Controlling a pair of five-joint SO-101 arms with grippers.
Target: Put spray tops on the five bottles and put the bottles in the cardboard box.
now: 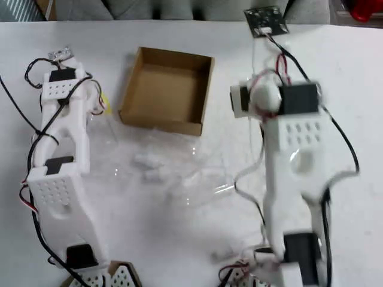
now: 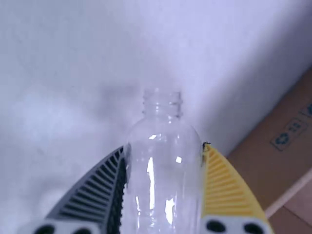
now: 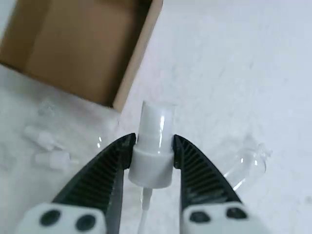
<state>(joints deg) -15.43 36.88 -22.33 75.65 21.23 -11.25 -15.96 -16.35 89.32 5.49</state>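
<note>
Left fingers [image 2: 220, 181] around clear bottle [image 2: 163, 168], long axis along them, neck outward

The left gripper [image 2: 164, 151] clasps a clear bottle [image 2: 163, 126] between its dark and yellow ribbed fingers [image 2: 105, 185], the bare threaded neck pointing away. The white table [image 2: 73, 58] lies beyond, and the bottle possibly hangs clear of it. A cardboard box [image 2: 273, 161] stands just beside the yellow finger.
</note>
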